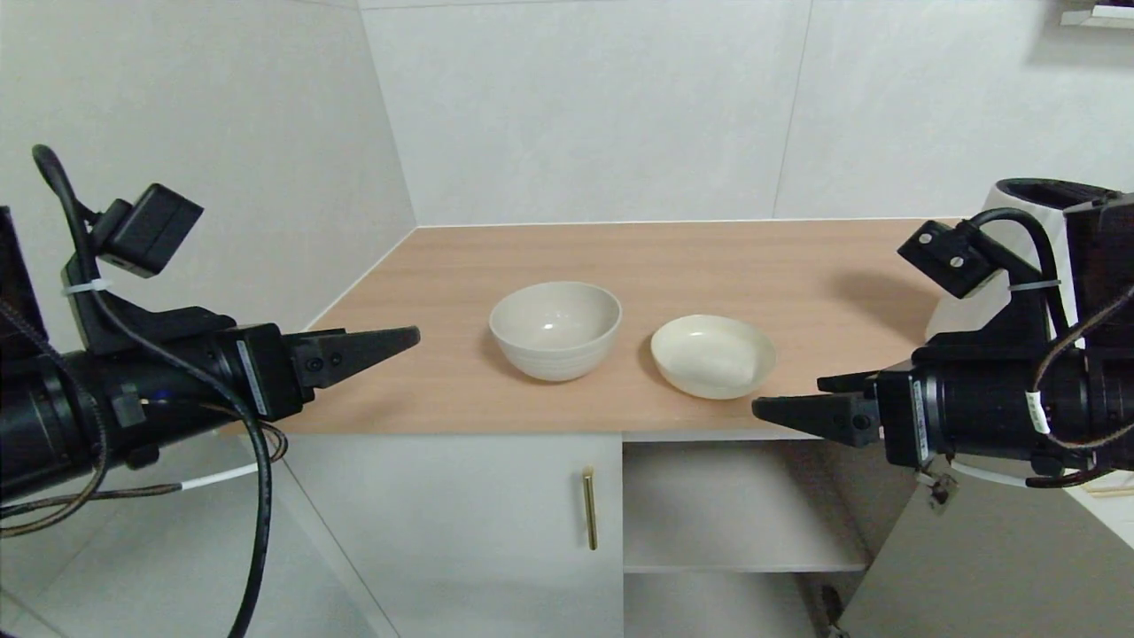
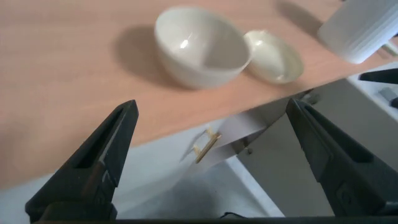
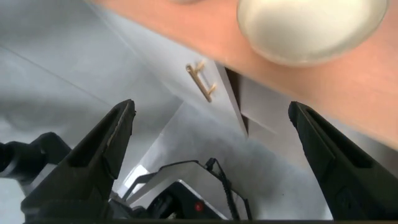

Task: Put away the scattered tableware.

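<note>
Pale wood covers the top of the desk [image 1: 709, 257], which runs along a white tiled wall [image 1: 585, 106] and into a corner on the robot's left. Two cream pieces of tableware sit on it toward the front edge. The deep bowl [image 1: 555, 330] stands upright on the left. The shallow bowl [image 1: 713, 354] is just beside it on the right, a little nearer the front edge, with a narrow strip of wood showing between them. Both bowls look empty inside. The left pincer [image 1: 403, 338] hangs in the air off the desk's front left corner, pointing toward the deep bowl but well apart from it. In the left wrist view its fingers [image 2: 102, 155] are spread wide with nothing between them. The right pincer [image 1: 788, 396] hovers at the front edge of the desk, just beside the shallow bowl and lower than it, without touching. Its fingers [image 3: 99, 149] are likewise wide apart and hold nothing. At the far right of the desk, partly behind the right arm, stands a white container [image 1: 961, 310] with a dark rim. Under the desk is a closed cupboard door [image 1: 461, 532] with a slim brass handle [image 1: 589, 521]. Next to it is an open compartment [image 1: 735, 496] with a shelf [image 1: 744, 563] across it.
</note>
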Motion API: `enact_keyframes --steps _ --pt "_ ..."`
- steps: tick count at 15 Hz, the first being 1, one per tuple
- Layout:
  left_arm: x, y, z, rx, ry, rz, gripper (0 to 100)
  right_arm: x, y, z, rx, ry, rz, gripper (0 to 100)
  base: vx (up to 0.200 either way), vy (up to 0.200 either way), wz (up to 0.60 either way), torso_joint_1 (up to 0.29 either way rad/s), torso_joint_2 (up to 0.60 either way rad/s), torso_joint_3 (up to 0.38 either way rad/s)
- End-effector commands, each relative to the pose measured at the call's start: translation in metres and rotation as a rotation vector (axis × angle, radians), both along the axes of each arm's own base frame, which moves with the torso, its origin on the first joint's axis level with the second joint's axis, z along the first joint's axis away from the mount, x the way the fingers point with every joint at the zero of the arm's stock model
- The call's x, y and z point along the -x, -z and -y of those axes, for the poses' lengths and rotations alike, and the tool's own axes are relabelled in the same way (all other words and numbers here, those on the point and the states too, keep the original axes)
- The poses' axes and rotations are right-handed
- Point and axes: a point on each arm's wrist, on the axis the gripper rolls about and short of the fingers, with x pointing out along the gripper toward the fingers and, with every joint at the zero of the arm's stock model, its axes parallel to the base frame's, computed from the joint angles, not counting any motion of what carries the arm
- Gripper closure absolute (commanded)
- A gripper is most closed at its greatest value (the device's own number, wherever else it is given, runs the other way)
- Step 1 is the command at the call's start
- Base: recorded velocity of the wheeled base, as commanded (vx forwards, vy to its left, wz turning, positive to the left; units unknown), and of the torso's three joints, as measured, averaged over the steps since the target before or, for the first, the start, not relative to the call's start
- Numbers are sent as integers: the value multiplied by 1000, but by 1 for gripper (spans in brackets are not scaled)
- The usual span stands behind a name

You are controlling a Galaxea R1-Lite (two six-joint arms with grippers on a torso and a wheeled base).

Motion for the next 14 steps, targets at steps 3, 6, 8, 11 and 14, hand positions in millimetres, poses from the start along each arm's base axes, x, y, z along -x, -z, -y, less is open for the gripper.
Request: enact_keyframes --steps 3,6,8,11,14 --pt "-16 -3 16 6 49 -11 0 -13 4 -5 13 -4 53 0 0 0 0 116 -269 -157" --pt "-50 -5 28 15 39 -133 0 -36 9 -7 46 26 95 0 0 0 0 14 -27 -11" --pt "-52 -2 29 8 29 -233 0 -48 6 -8 83 121 48 0 0 0 0 0 0 0" --pt "-64 -12 40 165 -42 -355 0 -67 -3 -17 58 271 -125 0 0 0 0 0 0 0" --pt "-89 7 61 177 -174 -423 0 -91 11 -28 91 444 -132 0 0 0 0 0 0 0"
